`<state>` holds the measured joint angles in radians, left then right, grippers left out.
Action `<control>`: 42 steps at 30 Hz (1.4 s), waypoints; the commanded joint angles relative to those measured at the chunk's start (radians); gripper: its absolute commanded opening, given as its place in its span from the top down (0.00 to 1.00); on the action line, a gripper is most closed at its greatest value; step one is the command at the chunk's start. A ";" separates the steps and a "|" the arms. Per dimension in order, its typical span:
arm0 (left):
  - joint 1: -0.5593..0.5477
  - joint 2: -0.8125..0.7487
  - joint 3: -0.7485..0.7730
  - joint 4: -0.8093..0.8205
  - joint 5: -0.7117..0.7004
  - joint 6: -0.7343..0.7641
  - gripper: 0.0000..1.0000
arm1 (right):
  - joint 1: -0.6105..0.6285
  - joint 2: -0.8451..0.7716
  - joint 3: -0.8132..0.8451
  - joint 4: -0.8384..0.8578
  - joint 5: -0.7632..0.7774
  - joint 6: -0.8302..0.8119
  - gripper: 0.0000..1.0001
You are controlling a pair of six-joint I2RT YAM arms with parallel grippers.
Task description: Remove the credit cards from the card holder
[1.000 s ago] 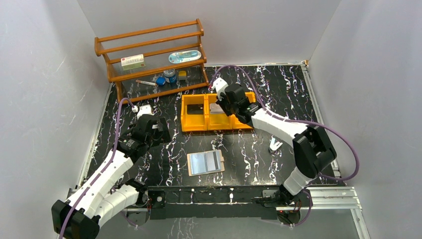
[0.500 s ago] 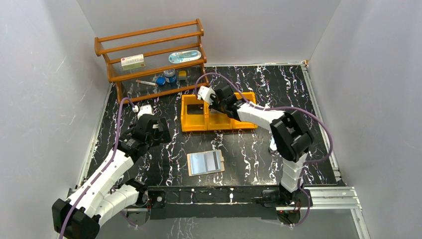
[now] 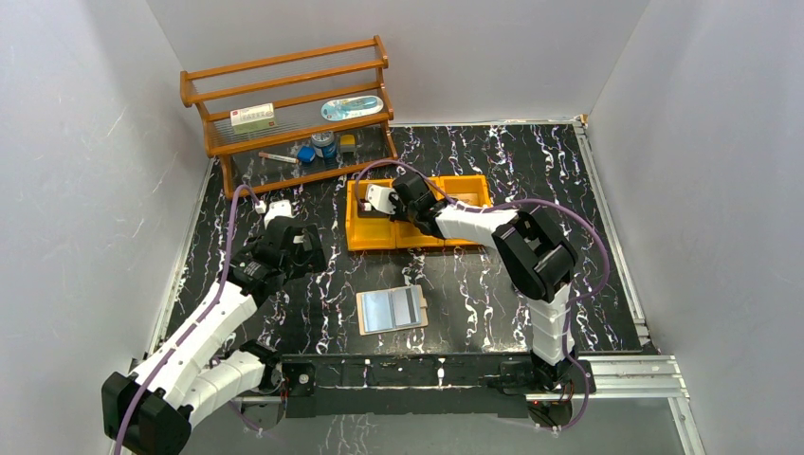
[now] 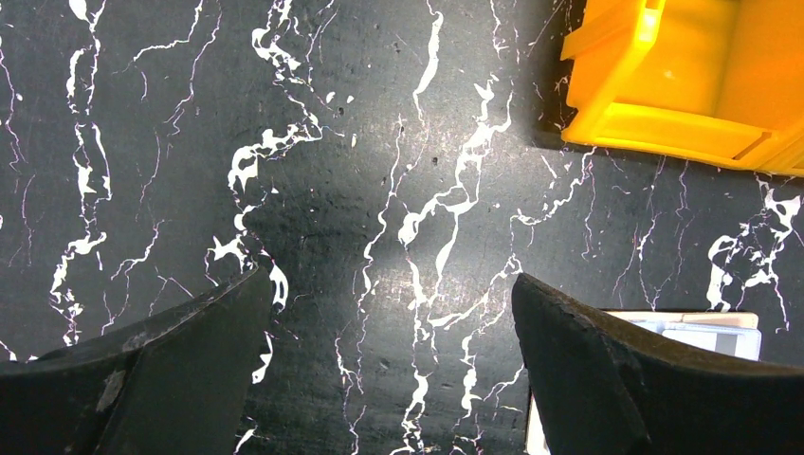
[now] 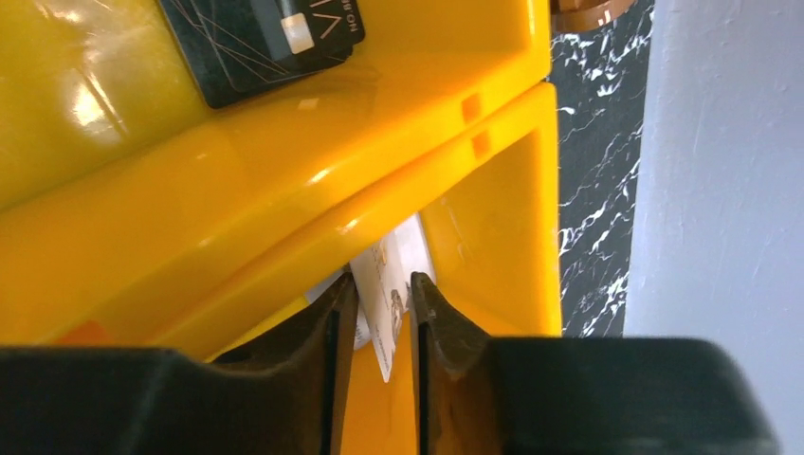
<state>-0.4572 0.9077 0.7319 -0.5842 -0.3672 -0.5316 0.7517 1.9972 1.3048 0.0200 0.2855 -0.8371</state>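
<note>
While the right arm reaches across the yellow bin (image 3: 379, 245), the right gripper (image 5: 381, 282) sits low inside it. Its two fingers are opening around a pale card (image 5: 398, 248) that stands on edge between them. That card is right up against one of the bin's inner dividing walls. On the other side of that wall, a dark card (image 5: 265, 38) lies flat on the floor of the neighbouring compartment, showing pale lettering and a small chip. From overhead the arm covers the left and middle of the bin, so I can't say for sure which compartment holds which card.

The card holder (image 3: 392, 309) lies open and flat on the table (image 3: 493, 294), on the near side of the bin and well apart from it. Its pale blue panels face up, with a darker strip down the right-hand one, and nothing touches it.

The left gripper (image 4: 389, 280) hangs over bare table to the left of the bin, a little nearer than its front wall. Its fingers are spread wide with nothing between them. Its own camera catches the bin's corner at the upper right and a corner of the card holder at the lower right. A wooden rack (image 3: 284, 61) stands beyond the bin's far left corner.
</note>
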 commanded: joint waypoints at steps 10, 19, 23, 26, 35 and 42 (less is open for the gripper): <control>0.005 -0.007 0.013 -0.013 -0.021 0.014 0.02 | 0.002 -0.036 0.015 0.018 0.052 0.057 0.57; 0.005 -0.002 0.013 -0.013 -0.013 0.015 0.02 | 0.004 -0.264 -0.032 0.029 0.024 0.372 0.54; 0.005 0.000 0.013 -0.013 -0.012 0.015 0.02 | 0.003 -0.425 -0.114 -0.033 -0.062 0.700 0.52; 0.005 0.000 0.011 -0.013 -0.005 0.015 0.02 | 0.002 -0.521 -0.194 -0.096 -0.142 0.984 0.43; 0.005 0.024 0.018 -0.013 0.014 0.018 0.02 | 0.002 -0.670 -0.407 -0.224 -0.298 1.412 0.59; 0.005 -0.001 0.007 0.041 0.197 0.065 0.02 | 0.003 -0.756 -0.614 -0.039 -0.513 1.612 0.64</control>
<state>-0.4572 0.9325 0.7319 -0.5816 -0.3111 -0.5140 0.7536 1.2987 0.7551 -0.1509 -0.0898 0.6010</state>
